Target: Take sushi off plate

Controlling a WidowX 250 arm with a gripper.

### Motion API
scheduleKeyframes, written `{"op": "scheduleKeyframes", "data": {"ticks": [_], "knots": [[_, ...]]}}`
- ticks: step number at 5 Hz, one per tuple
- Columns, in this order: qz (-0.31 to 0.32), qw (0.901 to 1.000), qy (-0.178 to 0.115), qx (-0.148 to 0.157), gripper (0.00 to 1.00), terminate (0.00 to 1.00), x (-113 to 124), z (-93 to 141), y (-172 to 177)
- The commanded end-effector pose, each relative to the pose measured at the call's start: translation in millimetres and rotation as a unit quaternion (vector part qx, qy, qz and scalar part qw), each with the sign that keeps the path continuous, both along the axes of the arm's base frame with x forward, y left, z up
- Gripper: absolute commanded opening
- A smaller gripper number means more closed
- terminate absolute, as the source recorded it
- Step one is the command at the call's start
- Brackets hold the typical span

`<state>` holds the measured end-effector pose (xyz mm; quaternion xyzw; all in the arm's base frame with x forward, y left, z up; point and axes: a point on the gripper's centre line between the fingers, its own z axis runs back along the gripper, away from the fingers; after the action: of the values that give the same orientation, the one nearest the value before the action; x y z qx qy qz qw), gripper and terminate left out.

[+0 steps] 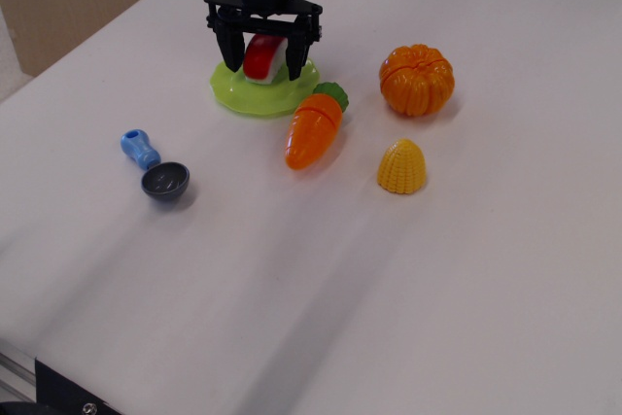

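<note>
Pincer [262, 57] position: lowered over the plate [248, 97] near the far edge of the counter [389, 279], left of centre along that edge. Its two black fingers [231, 49] point straight down and stand apart, one on each side of the sushi [263, 54]. The sushi sits between them on the plate, red top upward and white base toward the right finger. Both fingers are close to the sides of the sushi, but contact cannot be confirmed from this view, so a firm grip cannot be stated; the jaws are partly open, about as wide as the sushi. The fingertips reach down to about the level of the plate surface. The plate is lime green and rests flat on the counter. A carrot [315, 129] lies just beside the near-right rim of the plate, green top toward the plate. A pumpkin [416, 79] stands further right, well apart from the plate. A yellow corn piece [401, 166] lies nearer the front edge than the pumpkin. A grey scoop with a blue handle [155, 168] lies toward the left edge, well apart from the plate.
</note>
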<state>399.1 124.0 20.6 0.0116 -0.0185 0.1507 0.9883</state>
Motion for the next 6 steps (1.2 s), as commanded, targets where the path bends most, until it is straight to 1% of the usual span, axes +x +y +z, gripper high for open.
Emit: {"op": "scheduleKeyframes", "data": {"ticks": [1, 2, 3, 4, 5, 6], "knots": [[0.025, 0.9988, -0.042, 0.008, 0.0, 0.0, 4.7, 21.2, 14.8], [0.04, 0.9973, -0.059, 0.017, 0.0, 0.0, 2.5, 33.2, 20.4], [0.038, 0.9952, -0.084, 0.033, 0.0, 0.0, -3.4, 59.7, 19.9], [0.041, 0.991, -0.113, 0.059, 0.0, 0.0, -18.3, 88.2, 11.1], [0.025, 0.9897, -0.124, 0.067, 0.0, 0.0, -44.1, 104.3, -4.7], [-0.002, 0.9922, -0.115, 0.049, 0.0, 0.0, -69.3, 101.1, -27.2]]}}
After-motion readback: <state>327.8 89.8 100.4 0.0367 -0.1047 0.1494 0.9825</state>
